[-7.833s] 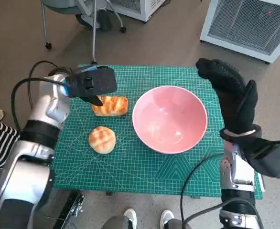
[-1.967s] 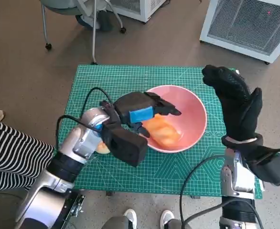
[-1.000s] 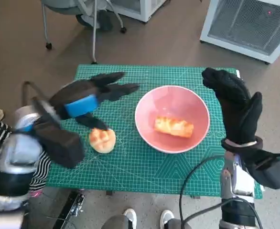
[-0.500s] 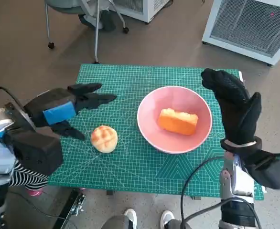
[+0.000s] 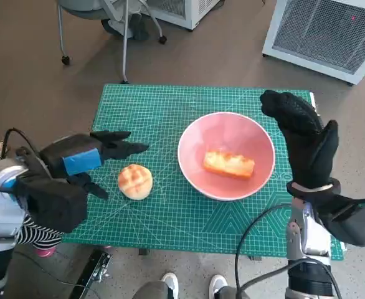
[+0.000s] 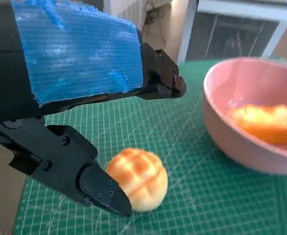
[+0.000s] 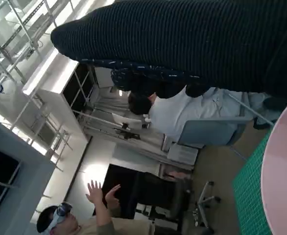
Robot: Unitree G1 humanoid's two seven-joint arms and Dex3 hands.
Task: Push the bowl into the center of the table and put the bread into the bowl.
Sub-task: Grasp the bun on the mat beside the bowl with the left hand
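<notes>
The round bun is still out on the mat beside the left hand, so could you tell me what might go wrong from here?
The left hand is open close beside the round bun; a poorly aimed grasp could nudge it toward the mat's near edge. The pink bowl already holds a long bread, so the bun may land on it. The right hand, raised beside the rim, could bump the bowl.

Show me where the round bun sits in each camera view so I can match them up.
Head view: round bun on the green mat, left of the pink bowl, beside the left hand.
Left wrist view: bun low, between the fingers.
Right wrist view: not in it.
Shared landmark: the pink bowl.
</notes>
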